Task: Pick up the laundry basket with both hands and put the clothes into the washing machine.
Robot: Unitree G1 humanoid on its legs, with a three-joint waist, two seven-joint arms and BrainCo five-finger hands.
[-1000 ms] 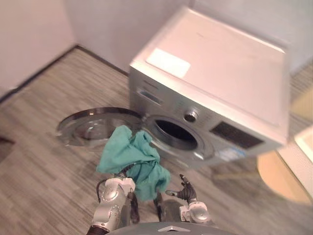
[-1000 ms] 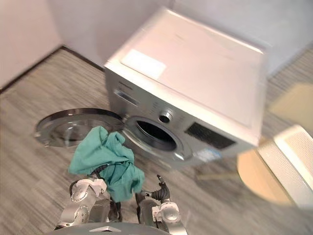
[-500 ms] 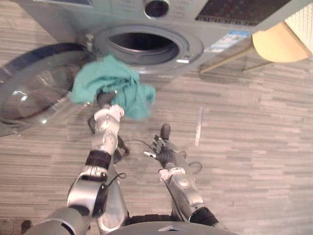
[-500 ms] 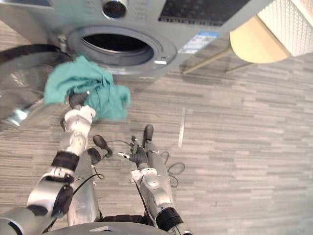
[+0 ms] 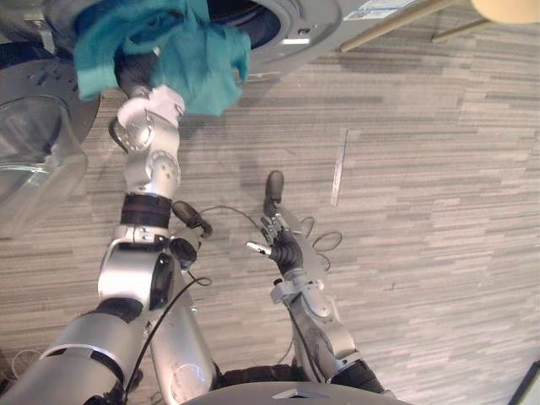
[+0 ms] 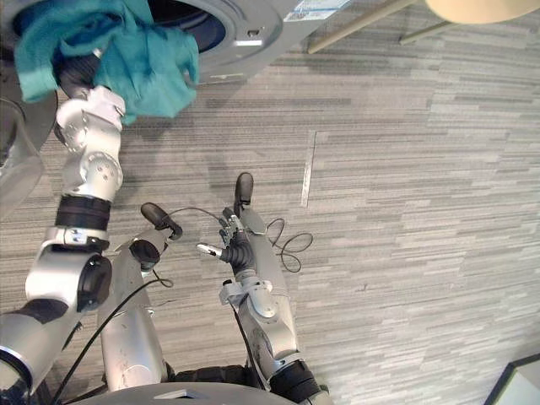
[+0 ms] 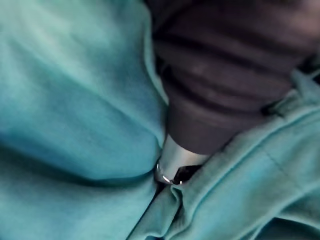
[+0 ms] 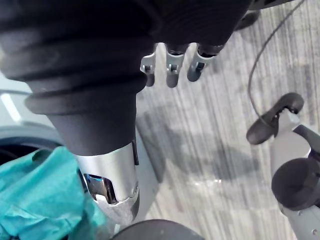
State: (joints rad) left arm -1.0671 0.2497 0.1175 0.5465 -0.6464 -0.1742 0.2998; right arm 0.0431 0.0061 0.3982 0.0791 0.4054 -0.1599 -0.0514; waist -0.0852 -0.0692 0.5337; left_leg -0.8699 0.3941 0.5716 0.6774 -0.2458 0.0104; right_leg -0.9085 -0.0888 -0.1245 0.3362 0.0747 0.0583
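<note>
1. The left hand (image 5: 134, 76) is raised on an outstretched arm in front of the silver front-loading washing machine (image 5: 314, 20). Its dark ribbed cover pokes out from under a crumpled teal cloth garment (image 5: 199, 61).
2. The garment is bunched over and around that hand and hangs off it in loose folds, clear of the grey wood-look plank floor (image 5: 430, 177).
3. In the left wrist view the teal fabric presses in on all sides of the dark cover, and only a short silver stub shows before it disappears into the folds. I cannot tell whether the fingers are curled on the cloth or straight inside it.
4. From the head views the garment overlaps the lower left rim of the machine's dark round drum opening (image 6: 180, 13). Whether any of it is past the rim cannot be told.
5. The machine's round glass door (image 5: 32, 135) stands swung open, beside the left arm.
6. The right hand (image 5: 284, 247) hangs low over the floor, well apart from the garment and the machine. Its fingers are loosely spread, the thumb sticks out sideways, and it holds nothing.
7. A pale wooden round top (image 5: 506, 7) on thin slanted legs stands on the floor to the right of the machine.
</note>
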